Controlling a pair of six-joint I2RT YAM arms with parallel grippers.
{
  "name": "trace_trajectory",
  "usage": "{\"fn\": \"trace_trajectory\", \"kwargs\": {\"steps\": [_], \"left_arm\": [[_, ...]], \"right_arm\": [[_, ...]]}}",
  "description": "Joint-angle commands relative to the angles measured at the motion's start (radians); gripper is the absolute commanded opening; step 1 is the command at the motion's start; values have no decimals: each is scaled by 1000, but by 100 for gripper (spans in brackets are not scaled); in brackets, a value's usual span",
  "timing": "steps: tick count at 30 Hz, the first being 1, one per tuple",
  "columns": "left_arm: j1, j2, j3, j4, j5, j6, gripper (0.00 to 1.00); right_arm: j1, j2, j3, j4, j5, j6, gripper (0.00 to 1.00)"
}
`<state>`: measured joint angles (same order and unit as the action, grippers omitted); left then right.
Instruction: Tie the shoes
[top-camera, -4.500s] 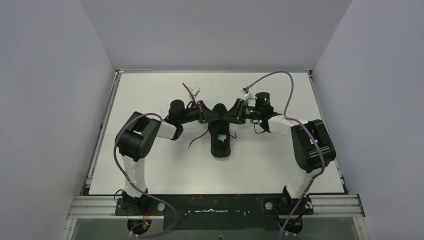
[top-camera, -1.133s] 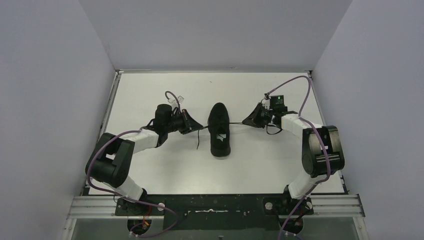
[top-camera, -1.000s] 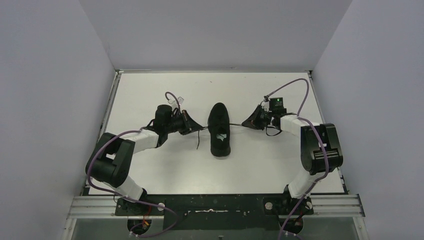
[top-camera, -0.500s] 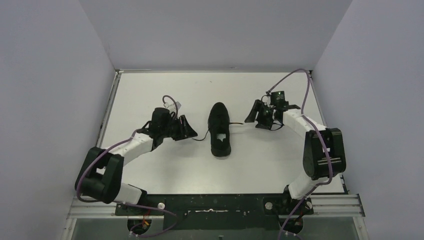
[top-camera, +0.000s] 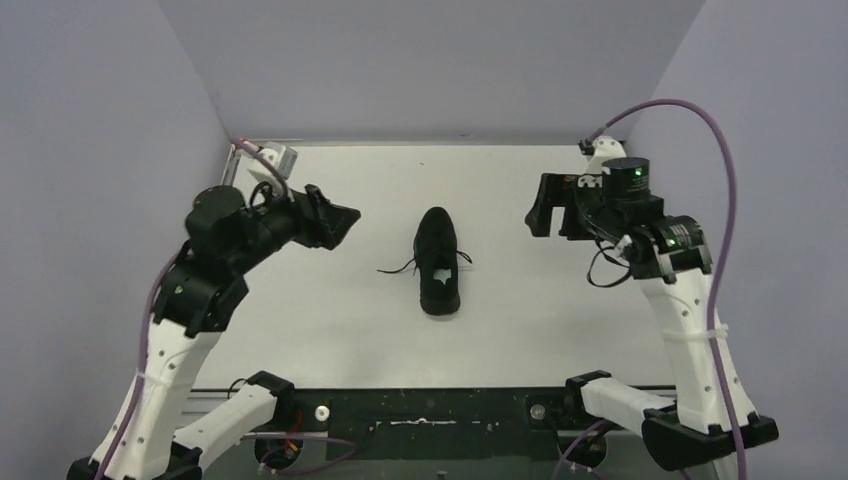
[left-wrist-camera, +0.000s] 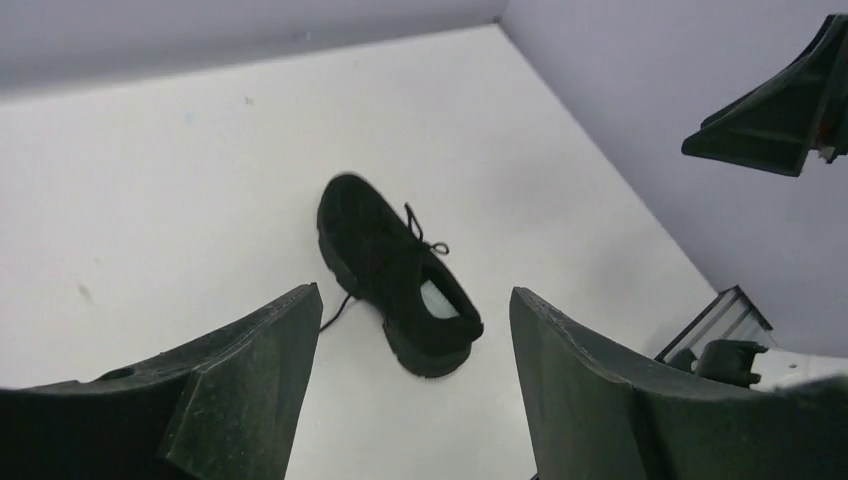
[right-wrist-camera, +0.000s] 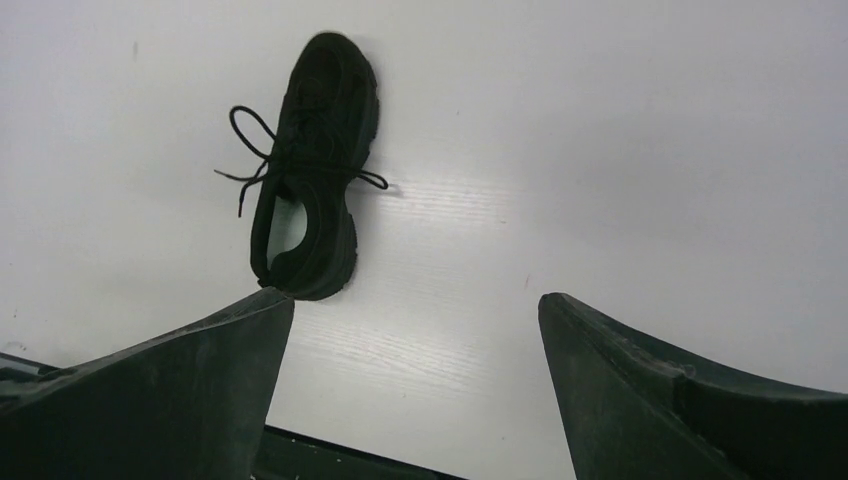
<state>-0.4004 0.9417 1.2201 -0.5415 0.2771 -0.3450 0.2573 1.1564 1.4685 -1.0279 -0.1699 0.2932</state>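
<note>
The black shoe (top-camera: 438, 262) lies flat mid-table, toe toward the far wall, with a white patch inside its opening. Its thin laces (right-wrist-camera: 250, 130) cross at the tongue. A loop and a loose end trail to one side, and a small loop (top-camera: 464, 257) to the other. My left gripper (top-camera: 340, 218) hangs high to the left of the shoe, open and empty. In the left wrist view that gripper (left-wrist-camera: 415, 292) frames the shoe (left-wrist-camera: 385, 260) far below. My right gripper (top-camera: 552, 212) is raised on the right, open and empty. In the right wrist view the right gripper (right-wrist-camera: 416, 297) sits well apart from the shoe (right-wrist-camera: 320, 110).
The white table (top-camera: 520, 330) is walled at the back and on both sides by grey panels. A metal rail (top-camera: 430, 405) with the arm bases runs along the near edge. A finger of the right gripper (left-wrist-camera: 790, 110) shows at the top right of the left wrist view.
Both grippers have opened and let go of the lace ends. Both arms rose and drew back from the shoe. The laces, pulled taut before, now lie slack beside it.
</note>
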Motion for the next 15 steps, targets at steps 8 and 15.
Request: {"fn": "trace_trajectory", "kwargs": {"steps": [8,15], "left_arm": [[-2,-173,296,-268,-136,131,69],[-2,-164,387,-331,-183,184,70]], "right_arm": [[9,-147,359,-271,202,-70,100],[9,-167,357,-274,256,-30,100]]}}
